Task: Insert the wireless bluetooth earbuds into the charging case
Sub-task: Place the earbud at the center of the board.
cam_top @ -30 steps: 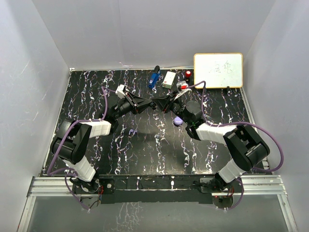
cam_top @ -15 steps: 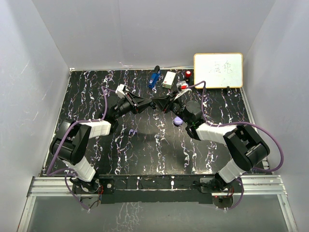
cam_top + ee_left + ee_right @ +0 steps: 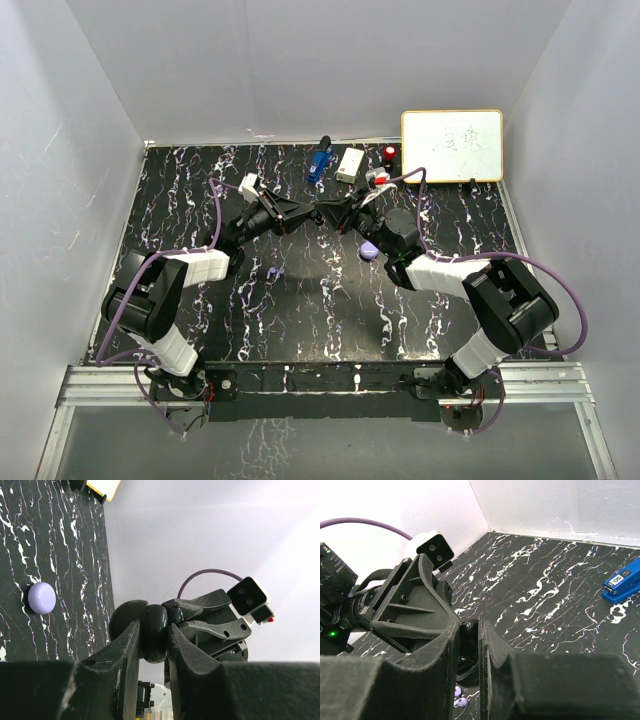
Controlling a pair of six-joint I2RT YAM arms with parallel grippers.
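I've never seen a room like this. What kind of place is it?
Most likely a robot testing booth or lab. Plain white walls box in a black marbled table, two robot arms are bolted to a metal rail at its near edge, and a whiteboard sits at the back.

Loose lilac earbuds (image 3: pixel 275 271); black case (image 3: pixel 154 630) aloft

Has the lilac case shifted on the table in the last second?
No. The lilac case keeps the same offset from the whiteboard at the far right corner.
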